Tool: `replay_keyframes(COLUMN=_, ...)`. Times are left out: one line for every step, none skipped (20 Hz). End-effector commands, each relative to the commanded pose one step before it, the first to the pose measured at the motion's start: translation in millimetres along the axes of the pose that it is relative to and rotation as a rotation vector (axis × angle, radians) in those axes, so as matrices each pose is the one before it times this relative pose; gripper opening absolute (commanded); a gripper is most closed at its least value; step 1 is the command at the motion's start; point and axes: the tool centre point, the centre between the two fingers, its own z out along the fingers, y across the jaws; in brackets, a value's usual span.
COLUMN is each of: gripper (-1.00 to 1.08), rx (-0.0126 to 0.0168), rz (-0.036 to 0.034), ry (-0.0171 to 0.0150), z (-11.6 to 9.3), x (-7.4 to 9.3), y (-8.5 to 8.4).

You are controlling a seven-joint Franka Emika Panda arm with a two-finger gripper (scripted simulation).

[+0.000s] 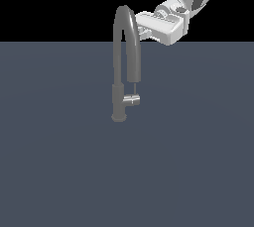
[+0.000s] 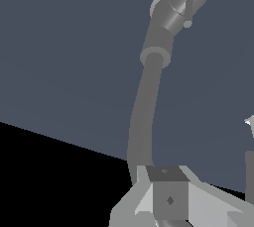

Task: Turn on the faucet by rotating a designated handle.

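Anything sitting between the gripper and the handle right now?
Only the faucet's own arched spout: the gripper sits beside its top, the handle well below. Otherwise bare, in the exterior view.

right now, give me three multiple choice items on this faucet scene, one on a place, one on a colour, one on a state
1. Where is the gripper?
A. beside the top of the spout's arch
B. at the handle
C. resting on the ground

2. What colour is the faucet?
A. red
B. matte grey
C. gold

3. Is the handle being touched?
A. yes, gripped
B. yes, pushed from below
C. no, untouched

Answers: 1 A, the exterior view shows it up by the arch, well above the handle. 2 B, spout and column are grey. 3 C, the handle stands alone low on the column.
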Motion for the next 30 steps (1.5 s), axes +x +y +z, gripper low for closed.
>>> replay_keyframes(gripper=-1.00, rx=0.03715, rz=0.03951, ry=-0.05027, z=3.22, x=19.26, y=-0.48)
replay_keyframes(gripper=-1.00, rx=0.01524, rz=0.01638, ry=-0.02027, z=1.26, x=7.93, y=-0.25)
replay_keyframes(gripper=-1.00, rx=0.01553, rz=0.01671, ry=-0.02063, z=1.29, x=8.07, y=-0.26)
replay_keyframes(gripper=-1.00, rx=0.01585, rz=0.01706, ry=-0.02101, z=1.32, x=8.23, y=-0.27)
replay_keyframes(gripper=-1.00, rx=0.01618, rz=0.01744, ry=-0.02143, z=1.35, x=8.39, y=-0.29)
replay_keyframes(gripper=-1.00, rx=0.01650, rz=0.01781, ry=-0.02181, z=1.38, x=8.56, y=-0.30)
replay_keyframes(gripper=-1.00, rx=0.01634, rz=0.01766, ry=-0.02155, z=1.38, x=8.47, y=-0.31)
replay_keyframes(gripper=-1.00, rx=0.01597, rz=0.01729, ry=-0.02104, z=1.36, x=8.28, y=-0.31)
replay_keyframes(gripper=-1.00, rx=0.01555, rz=0.01685, ry=-0.02044, z=1.33, x=8.07, y=-0.31)
replay_keyframes(gripper=-1.00, rx=0.01509, rz=0.01638, ry=-0.01980, z=1.30, x=7.83, y=-0.30)
replay_keyframes(gripper=-1.00, rx=0.01457, rz=0.01583, ry=-0.01906, z=1.29, x=7.57, y=-0.30)
replay_keyframes(gripper=-1.00, rx=0.01401, rz=0.01524, ry=-0.01828, z=1.27, x=7.28, y=-0.30)
replay_keyframes(gripper=-1.00, rx=0.01342, rz=0.01462, ry=-0.01747, z=1.24, x=6.99, y=-0.29)
replay_keyframes(gripper=-1.00, rx=0.01277, rz=0.01393, ry=-0.01659, z=1.20, x=6.66, y=-0.27)
replay_keyframes(gripper=-1.00, rx=0.01206, rz=0.01316, ry=-0.01563, z=1.16, x=6.30, y=-0.26)
replay_keyframes(gripper=-1.00, rx=0.01131, rz=0.01234, ry=-0.01463, z=1.12, x=5.92, y=-0.24)
replay_keyframes(gripper=-1.00, rx=0.01049, rz=0.01143, ry=-0.01353, z=1.07, x=5.49, y=-0.23)
replay_keyframes(gripper=-1.00, rx=0.00963, rz=0.01049, ry=-0.01240, z=1.01, x=5.06, y=-0.21)
replay_keyframes(gripper=-1.00, rx=0.00869, rz=0.00946, ry=-0.01117, z=0.95, x=4.57, y=-0.18)
replay_keyframes(gripper=-1.00, rx=0.00771, rz=0.00838, ry=-0.00989, z=0.86, x=4.06, y=-0.16)
replay_keyframes(gripper=-1.00, rx=0.00665, rz=0.00722, ry=-0.00851, z=0.76, x=3.51, y=-0.14)
replay_keyframes(gripper=-1.00, rx=0.00554, rz=0.00601, ry=-0.00708, z=0.65, x=2.93, y=-0.11)
replay_keyframes(gripper=-1.00, rx=0.00436, rz=0.00473, ry=-0.00557, z=0.52, x=2.31, y=-0.09)
replay_keyframes(gripper=-1.00, rx=0.00313, rz=0.00339, ry=-0.00399, z=0.39, x=1.65, y=-0.06)
replay_keyframes(gripper=-1.00, rx=0.00191, rz=0.00207, ry=-0.00243, z=0.21, x=1.02, y=-0.04)
replay_keyframes(gripper=-1.00, rx=0.00061, rz=0.00066, ry=-0.00078, z=0.09, x=0.32, y=-0.01)
replay_keyframes(gripper=-1.00, rx=0.00000, rz=0.00000, ry=0.00000, z=0.00, x=0.00, y=0.00)
replay_keyframes(gripper=-1.00, rx=0.00000, rz=0.00000, ry=0.00000, z=0.00, x=0.00, y=0.00)
replay_keyframes(gripper=-1.00, rx=0.00000, rz=0.00000, ry=0.00000, z=0.00, x=0.00, y=0.00)
replay_keyframes(gripper=-1.00, rx=-0.00083, rz=0.00015, ry=0.00049, z=0.01, x=0.19, y=0.27)
